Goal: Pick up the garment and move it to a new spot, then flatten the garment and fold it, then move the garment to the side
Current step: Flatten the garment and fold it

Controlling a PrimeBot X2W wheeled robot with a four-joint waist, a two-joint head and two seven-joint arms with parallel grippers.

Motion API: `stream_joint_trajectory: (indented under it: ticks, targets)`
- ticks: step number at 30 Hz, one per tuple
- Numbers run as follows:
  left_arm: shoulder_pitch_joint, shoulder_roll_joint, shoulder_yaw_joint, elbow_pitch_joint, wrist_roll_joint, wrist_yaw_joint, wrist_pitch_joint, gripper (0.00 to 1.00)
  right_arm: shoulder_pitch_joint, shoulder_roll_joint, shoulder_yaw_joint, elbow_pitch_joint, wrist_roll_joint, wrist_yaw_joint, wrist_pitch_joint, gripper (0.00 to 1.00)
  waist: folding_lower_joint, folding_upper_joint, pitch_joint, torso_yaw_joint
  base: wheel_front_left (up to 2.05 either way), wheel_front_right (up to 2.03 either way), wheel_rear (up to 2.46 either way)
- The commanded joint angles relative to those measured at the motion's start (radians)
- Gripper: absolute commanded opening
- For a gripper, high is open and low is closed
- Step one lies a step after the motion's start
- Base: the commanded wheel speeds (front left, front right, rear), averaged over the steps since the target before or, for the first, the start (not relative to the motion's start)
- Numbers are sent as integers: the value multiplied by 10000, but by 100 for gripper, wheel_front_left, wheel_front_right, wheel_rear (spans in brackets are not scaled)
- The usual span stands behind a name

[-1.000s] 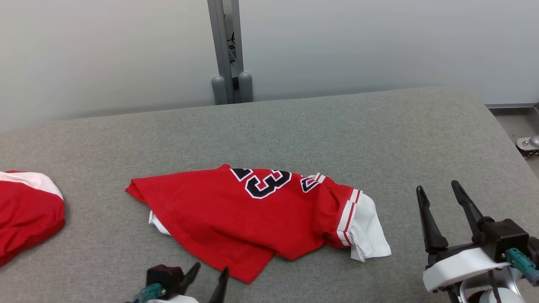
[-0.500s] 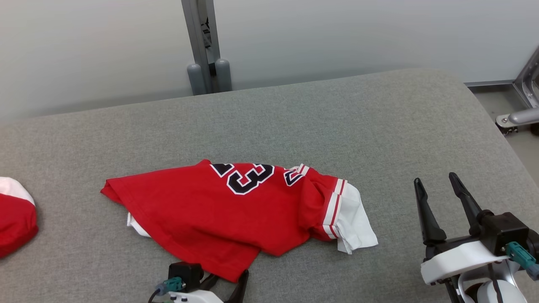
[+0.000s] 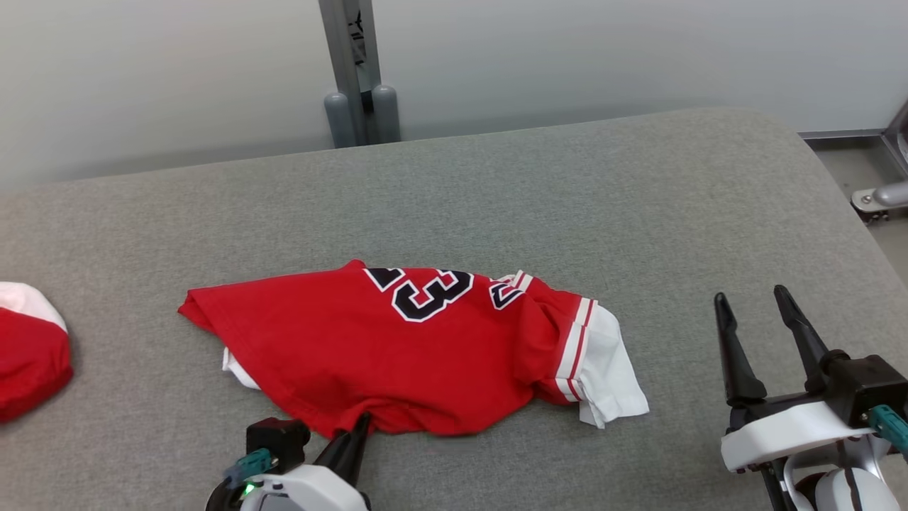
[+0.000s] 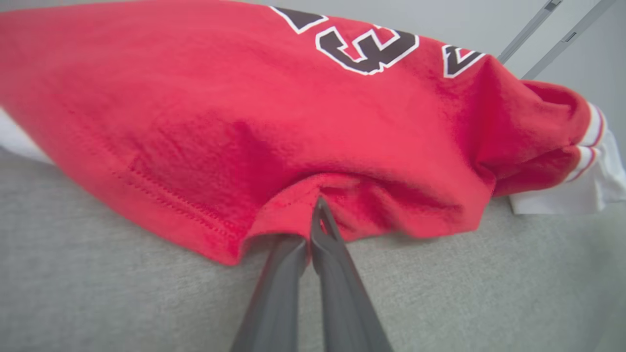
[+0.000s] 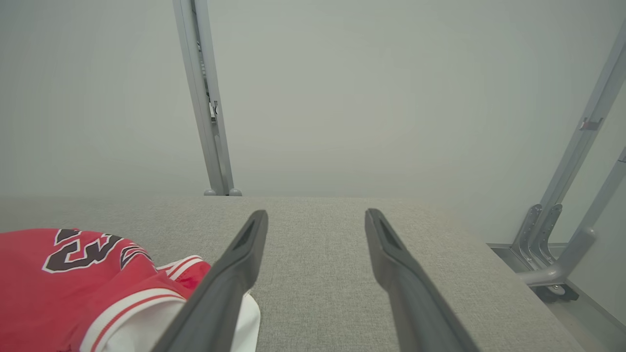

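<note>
The garment (image 3: 397, 348) is a red jersey with black-and-white numbers and white, striped sleeve ends, lying crumpled on the grey padded table (image 3: 496, 206). At its near hem my left gripper (image 3: 363, 420) is shut, pinching a fold of the red cloth; the left wrist view shows the garment (image 4: 274, 117) bunched around the closed fingertips of the left gripper (image 4: 318, 208). My right gripper (image 3: 750, 304) stands open above the table to the right of the jersey, holding nothing. In the right wrist view the right gripper (image 5: 315, 217) points over bare table, the garment (image 5: 78, 283) at its lower left.
Another red-and-white cloth (image 3: 28, 348) lies at the table's left edge. A grey metal post (image 3: 355, 71) stands behind the table against a pale wall. The table's right edge curves down toward the floor, where a metal frame foot (image 3: 883, 195) sits.
My left gripper moved forward to the jersey's near hem and shut on it, bunching the cloth. The head camera shifted slightly. The right gripper stayed open.
</note>
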Motion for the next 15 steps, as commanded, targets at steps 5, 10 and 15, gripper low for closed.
stream_joint_trajectory:
  ticks: [5, 10, 15]
  targets:
    - [897, 749, 47, -1619, -56, 514, 831, 0, -66, -55, -121, 82, -21, 20, -110, 100, 0, 0, -50, 364, 0, 0, 0]
    - [1928, 1425, 201, -3382, -281, 1093, 1731, 0, 8, -55, -291, 54, -72, 20, -148, 100, 0, 0, -66, 730, 0, 0, 0]
    - [2586, 1964, 554, -4787, -418, 1624, 2231, 0, 48, -58, -409, 9, -102, 20, -157, 100, 0, 0, -45, 1022, 0, 0, 0]
